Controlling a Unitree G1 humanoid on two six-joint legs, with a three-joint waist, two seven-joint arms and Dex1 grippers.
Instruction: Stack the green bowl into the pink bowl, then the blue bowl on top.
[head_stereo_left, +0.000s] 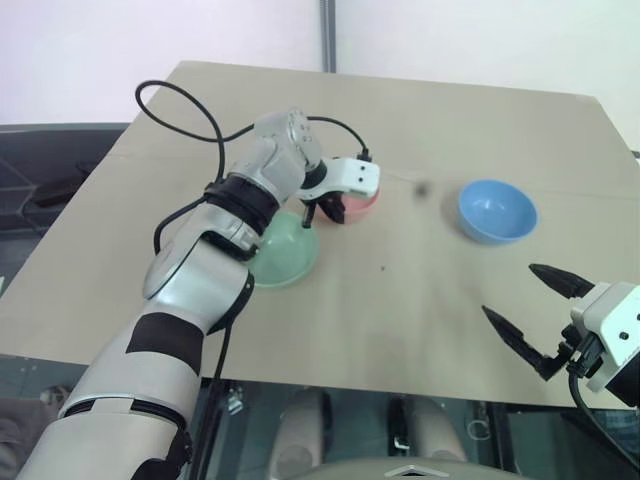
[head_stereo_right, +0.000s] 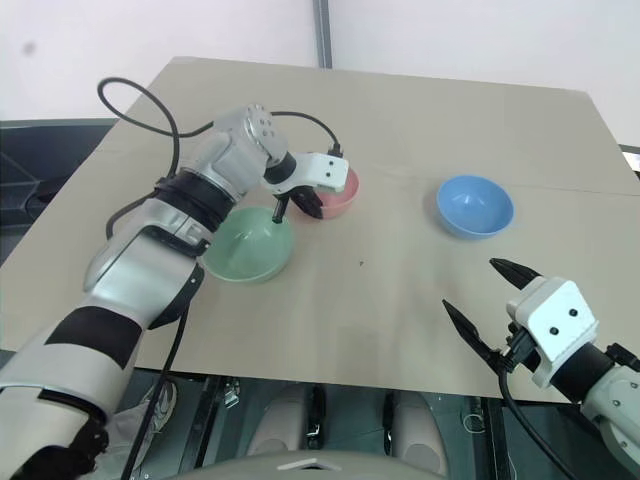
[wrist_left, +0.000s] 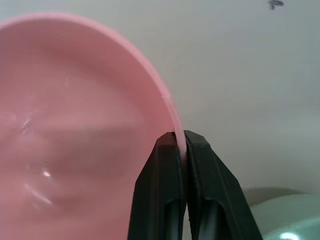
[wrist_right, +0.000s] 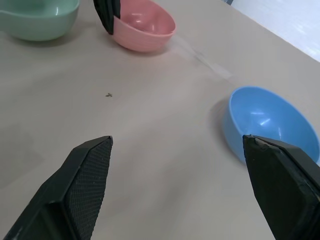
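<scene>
The left gripper (wrist_left: 181, 142) has its jaws clamped on the rim of the salmon-pink plastic bowl (wrist_right: 145, 27); the right gripper (head_stereo_left: 540, 315) hangs with jaws wide apart.

Before me: flat tan rectangular tabletop (head_stereo_left: 420, 300), few dark specks on it. Behind it, plain white wall (head_stereo_left: 120, 40) with grey vertical strip (head_stereo_left: 327, 30). Dark furniture (head_stereo_left: 40, 170) at my left.

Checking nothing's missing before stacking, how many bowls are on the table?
3. The pink bowl, its rim pinched by the left gripper; the green bowl right beside it, nearer the robot; the blue bowl apart on the right.
</scene>
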